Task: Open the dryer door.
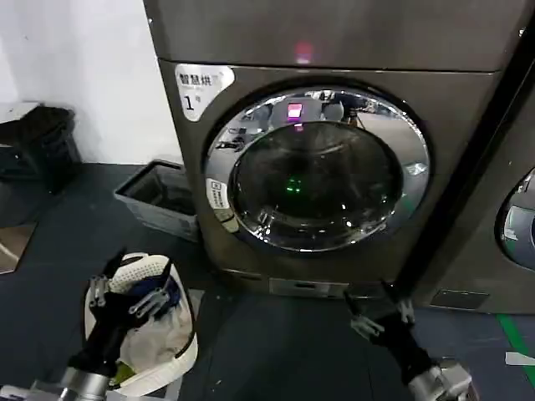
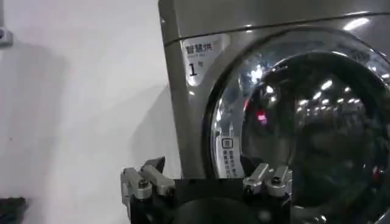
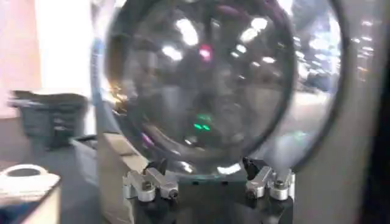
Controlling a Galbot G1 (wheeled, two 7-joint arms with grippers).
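The dryer door [image 1: 318, 167] is a large round door with a chrome rim and dark glass, lying flush in the grey machine front. Through the left wrist camera the dryer door [image 2: 304, 128] fills the side beside a white label. The right wrist camera faces the dryer door [image 3: 207, 79] head on. My left gripper [image 1: 138, 280] is open, low at the near left, over a white basket. Close to the machine's base at the near right, my right gripper [image 1: 384, 311] is open and empty. Both stand apart from the door.
A white laundry basket [image 1: 180, 355] with clothes stands under the left arm. A grey bin [image 1: 159, 196] lies by the machine's left side, against a white wall. A neighbouring machine with a round door [image 1: 518, 221] is on the right. Dark floor lies between the arms.
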